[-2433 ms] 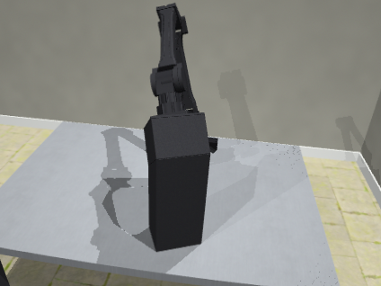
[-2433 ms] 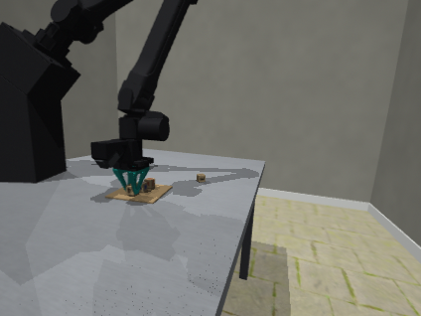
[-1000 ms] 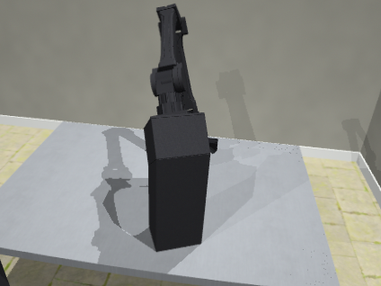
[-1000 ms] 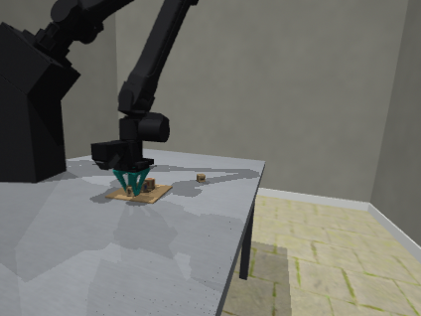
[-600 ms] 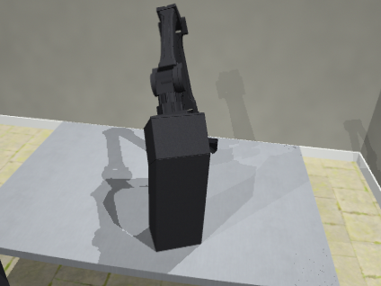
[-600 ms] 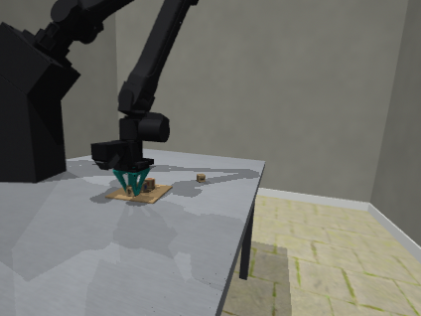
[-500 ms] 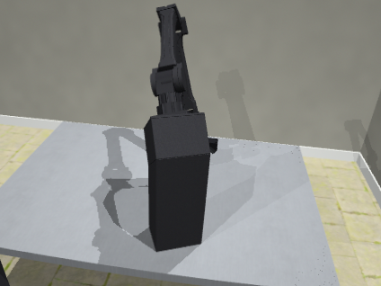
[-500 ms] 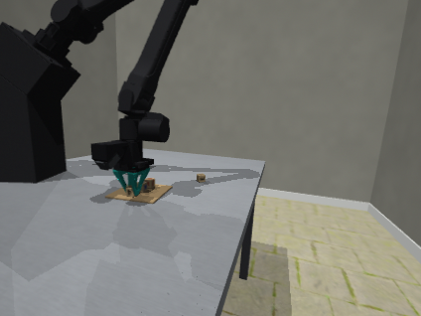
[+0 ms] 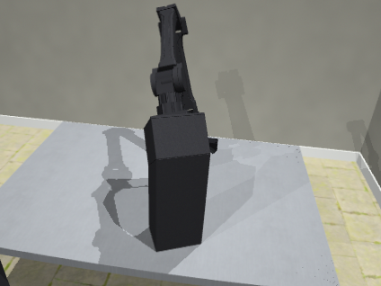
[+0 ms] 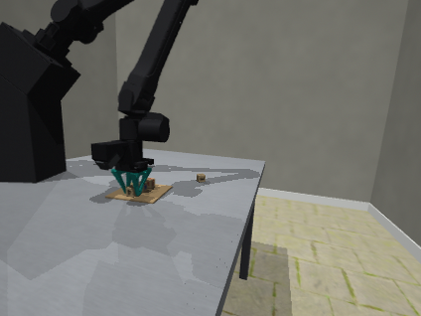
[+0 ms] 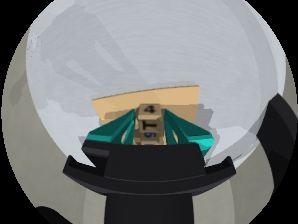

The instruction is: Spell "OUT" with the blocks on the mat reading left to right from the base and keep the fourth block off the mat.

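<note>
One pincer [image 10: 133,192] [image 11: 149,113], half-narrowed, grip on the T-marked block [image 11: 150,124] uncertain; mat [image 10: 160,193] [image 11: 175,95] beneath, inward of worktop [image 9: 270,225] [image 10: 99,238] [image 11: 150,55] edges; placement apparently in hand, next requiring upright alignment, then gentle release.

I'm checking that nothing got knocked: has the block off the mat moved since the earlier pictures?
No, the block off the mat shows no visible shift; it sits in the same place on the open worktop beyond the mat.
</note>
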You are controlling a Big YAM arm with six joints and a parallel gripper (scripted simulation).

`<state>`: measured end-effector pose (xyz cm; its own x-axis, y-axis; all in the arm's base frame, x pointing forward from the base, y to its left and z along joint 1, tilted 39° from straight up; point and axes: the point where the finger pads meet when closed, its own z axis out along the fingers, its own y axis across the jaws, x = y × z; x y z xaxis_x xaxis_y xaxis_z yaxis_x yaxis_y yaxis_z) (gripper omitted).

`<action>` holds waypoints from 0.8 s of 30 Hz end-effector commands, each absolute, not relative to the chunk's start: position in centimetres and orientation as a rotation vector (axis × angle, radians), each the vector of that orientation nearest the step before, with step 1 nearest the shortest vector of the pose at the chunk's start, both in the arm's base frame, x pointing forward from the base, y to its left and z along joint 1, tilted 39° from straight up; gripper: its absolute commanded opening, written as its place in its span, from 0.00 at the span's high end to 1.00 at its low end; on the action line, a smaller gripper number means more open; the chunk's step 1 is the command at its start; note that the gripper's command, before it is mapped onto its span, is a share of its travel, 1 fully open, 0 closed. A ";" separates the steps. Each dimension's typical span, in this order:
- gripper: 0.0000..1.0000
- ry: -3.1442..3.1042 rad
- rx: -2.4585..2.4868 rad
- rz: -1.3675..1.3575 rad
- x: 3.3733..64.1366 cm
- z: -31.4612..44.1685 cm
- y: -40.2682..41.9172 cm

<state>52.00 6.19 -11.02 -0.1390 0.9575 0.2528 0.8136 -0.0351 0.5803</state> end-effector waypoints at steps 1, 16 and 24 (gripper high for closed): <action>0.61 2.007 1.888 0.937 52.1 -11.0 6.9; 0.56 2.007 1.888 0.937 52.1 -11.0 6.9; 0.56 2.007 1.886 0.938 52.0 -10.8 6.9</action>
<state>52.00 6.19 -11.03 -0.1390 0.9575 0.2529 0.8137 -0.0351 0.5803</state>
